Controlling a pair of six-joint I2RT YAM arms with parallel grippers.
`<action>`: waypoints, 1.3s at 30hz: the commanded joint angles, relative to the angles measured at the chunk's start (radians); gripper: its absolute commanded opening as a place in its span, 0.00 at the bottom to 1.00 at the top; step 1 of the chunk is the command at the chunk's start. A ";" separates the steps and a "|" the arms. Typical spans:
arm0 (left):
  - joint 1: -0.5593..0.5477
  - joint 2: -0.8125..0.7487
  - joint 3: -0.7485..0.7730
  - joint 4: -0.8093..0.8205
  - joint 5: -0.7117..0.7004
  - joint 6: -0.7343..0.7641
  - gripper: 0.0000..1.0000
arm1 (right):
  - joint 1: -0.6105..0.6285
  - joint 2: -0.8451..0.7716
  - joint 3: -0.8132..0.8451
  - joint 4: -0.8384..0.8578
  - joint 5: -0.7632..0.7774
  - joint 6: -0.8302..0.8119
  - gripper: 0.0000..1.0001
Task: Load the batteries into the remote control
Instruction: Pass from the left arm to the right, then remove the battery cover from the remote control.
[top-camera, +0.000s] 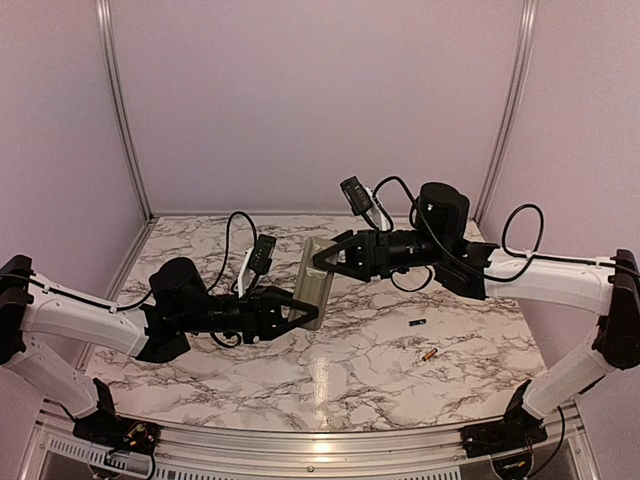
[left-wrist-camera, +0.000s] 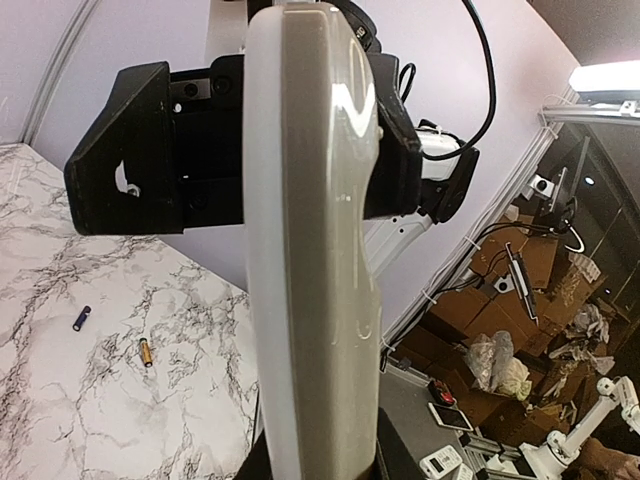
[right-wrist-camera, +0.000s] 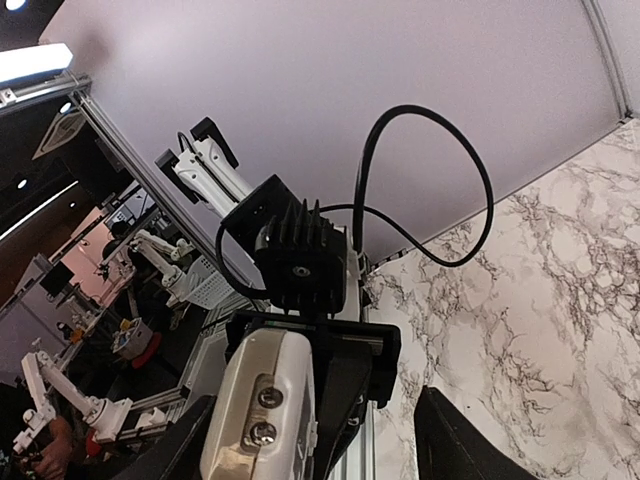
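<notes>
The remote control (top-camera: 316, 283) is held off the table between the two arms, seen edge-on as a tall pale strip down the middle of the left wrist view. My left gripper (top-camera: 300, 310) is shut on its lower end (left-wrist-camera: 320, 462). My right gripper (top-camera: 322, 258) is at the upper end, its fingers (right-wrist-camera: 455, 445) spread wide on either side of the remote (right-wrist-camera: 262, 410) and open. Two round metal parts show on that end face. The batteries lie on the marble table to the right: a dark one (top-camera: 419, 324) (left-wrist-camera: 80, 319) and a gold one (top-camera: 428, 356) (left-wrist-camera: 146, 352).
The marble table (top-camera: 250, 390) is enclosed by pale walls with aluminium posts (top-camera: 122, 110) at the back corners. A metal rail (top-camera: 320, 455) runs along the near edge between the arm bases. Black cables (right-wrist-camera: 420, 180) loop above both wrists.
</notes>
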 joint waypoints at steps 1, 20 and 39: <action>-0.004 0.025 -0.007 0.089 -0.024 -0.019 0.05 | 0.005 0.020 0.006 0.053 0.018 0.027 0.60; 0.019 -0.061 -0.015 -0.174 -0.125 0.147 0.98 | -0.051 0.057 -0.036 0.061 -0.022 0.048 0.00; -0.030 -0.232 0.066 -0.778 -0.521 0.906 0.80 | -0.133 0.295 -0.084 0.020 -0.129 0.153 0.00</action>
